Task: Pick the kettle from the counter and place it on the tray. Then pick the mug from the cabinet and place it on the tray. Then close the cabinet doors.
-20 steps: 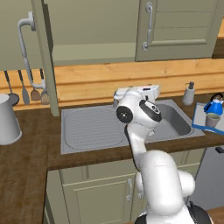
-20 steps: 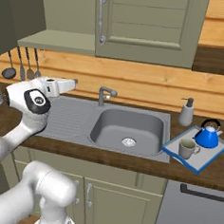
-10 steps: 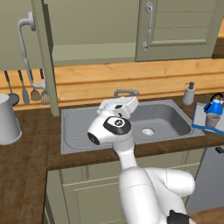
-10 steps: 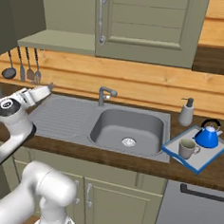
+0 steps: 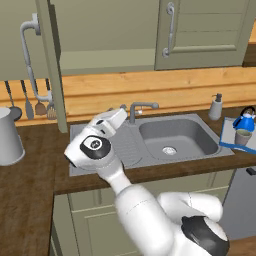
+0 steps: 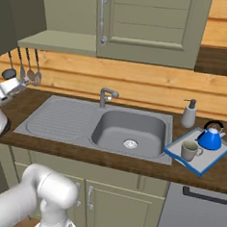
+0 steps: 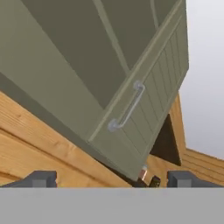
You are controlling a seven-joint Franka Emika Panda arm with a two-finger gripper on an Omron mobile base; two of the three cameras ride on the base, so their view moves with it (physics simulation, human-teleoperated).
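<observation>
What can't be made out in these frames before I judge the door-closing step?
- Left cabinet door: left base view cuts it at the top edge, so how far it stands open is unclear.
- Cabinet interior: right base view shows its shelf edge; the handled door to the right and the picture's top edge hide the rest.
- Gripper: hand view shows dark tips apart, nothing between; distance to the door handle cannot be judged.
- Mug and kettle on the tray: too small in left base view for detail.

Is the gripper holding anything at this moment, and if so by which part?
Nothing is held. The gripper is open and empty. The kettle and mug sit on the tray.
</observation>
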